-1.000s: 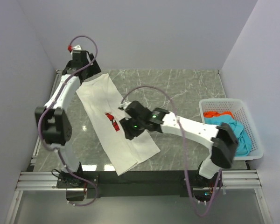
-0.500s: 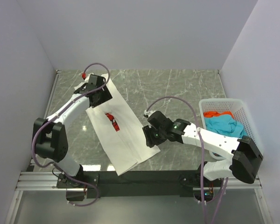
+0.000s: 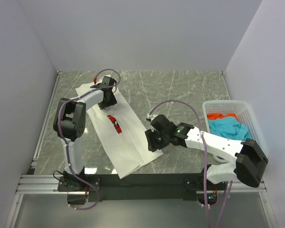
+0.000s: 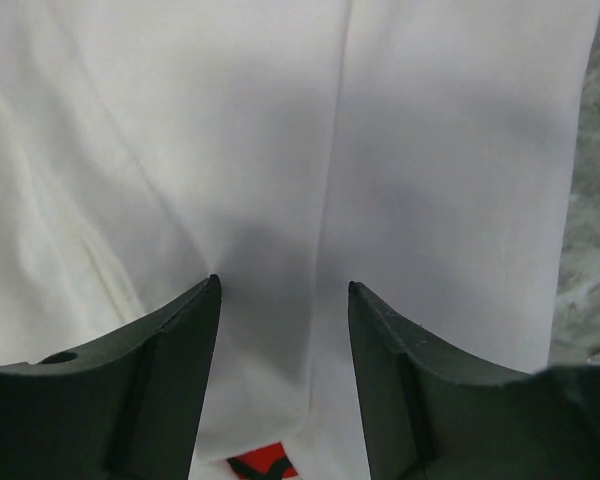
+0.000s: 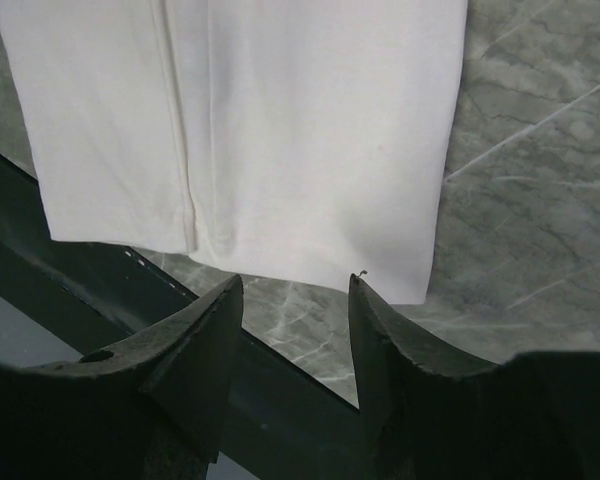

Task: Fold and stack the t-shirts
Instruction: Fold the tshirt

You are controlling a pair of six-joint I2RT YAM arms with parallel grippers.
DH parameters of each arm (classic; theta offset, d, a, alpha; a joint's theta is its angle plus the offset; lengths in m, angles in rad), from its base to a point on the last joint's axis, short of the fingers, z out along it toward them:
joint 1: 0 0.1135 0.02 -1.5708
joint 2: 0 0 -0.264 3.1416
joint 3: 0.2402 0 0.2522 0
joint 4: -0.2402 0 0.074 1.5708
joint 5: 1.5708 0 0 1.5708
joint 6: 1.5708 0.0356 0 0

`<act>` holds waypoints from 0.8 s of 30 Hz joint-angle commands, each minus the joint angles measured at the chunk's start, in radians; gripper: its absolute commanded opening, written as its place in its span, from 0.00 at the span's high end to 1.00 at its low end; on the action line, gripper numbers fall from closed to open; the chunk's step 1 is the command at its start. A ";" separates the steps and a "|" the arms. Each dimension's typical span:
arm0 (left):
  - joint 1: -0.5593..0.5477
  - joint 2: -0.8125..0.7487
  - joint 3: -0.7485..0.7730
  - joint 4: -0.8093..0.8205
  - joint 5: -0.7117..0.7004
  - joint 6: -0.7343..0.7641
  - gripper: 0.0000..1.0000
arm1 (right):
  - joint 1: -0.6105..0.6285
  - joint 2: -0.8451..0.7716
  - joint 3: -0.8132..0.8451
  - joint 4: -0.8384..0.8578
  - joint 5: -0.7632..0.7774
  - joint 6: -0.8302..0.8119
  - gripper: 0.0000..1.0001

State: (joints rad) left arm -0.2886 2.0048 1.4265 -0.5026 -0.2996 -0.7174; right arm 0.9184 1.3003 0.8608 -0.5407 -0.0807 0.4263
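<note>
The white t-shirt (image 3: 123, 137) lies folded into a long strip running from back left to the front edge, with a bit of its red print (image 3: 115, 124) showing. My left gripper (image 3: 104, 100) is open just above the strip's upper part; its wrist view shows white cloth (image 4: 280, 150) between the open fingers. My right gripper (image 3: 151, 141) is open and empty by the strip's lower right corner (image 5: 280, 150). The teal shirt (image 3: 230, 129) and the red-orange shirt (image 3: 221, 115) lie in the basket.
A white mesh basket (image 3: 256, 137) stands at the right edge of the marble table (image 3: 180, 90). The black front rail (image 5: 100, 280) runs just below the shirt's bottom hem. Grey walls close the back and sides.
My left gripper has come down from the back left corner onto the shirt's upper part. My right gripper has pulled back right, off the shirt's middle to its lower right corner.
</note>
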 commanded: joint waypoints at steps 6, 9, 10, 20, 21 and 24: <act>0.019 0.129 0.133 0.022 0.000 0.113 0.41 | -0.003 0.048 0.027 0.044 -0.017 -0.006 0.47; 0.035 0.190 0.170 0.055 0.030 0.167 0.40 | -0.003 0.071 0.046 0.045 -0.018 -0.011 0.47; 0.040 0.209 0.187 0.064 0.046 0.182 0.38 | -0.003 0.077 0.050 0.045 -0.017 -0.011 0.47; 0.072 0.125 0.307 0.003 0.103 0.239 0.07 | -0.026 0.116 0.115 0.039 0.024 0.012 0.45; 0.072 0.086 0.286 -0.014 0.097 0.219 0.06 | -0.035 0.114 0.113 0.042 0.024 0.015 0.44; 0.057 -0.101 0.163 -0.063 0.076 0.139 0.05 | -0.079 0.116 0.112 0.045 0.027 0.023 0.44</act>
State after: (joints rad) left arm -0.2134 2.1323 1.6508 -0.4988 -0.2237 -0.5114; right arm 0.8799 1.4174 0.9371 -0.5121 -0.0860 0.4309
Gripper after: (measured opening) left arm 0.951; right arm 0.558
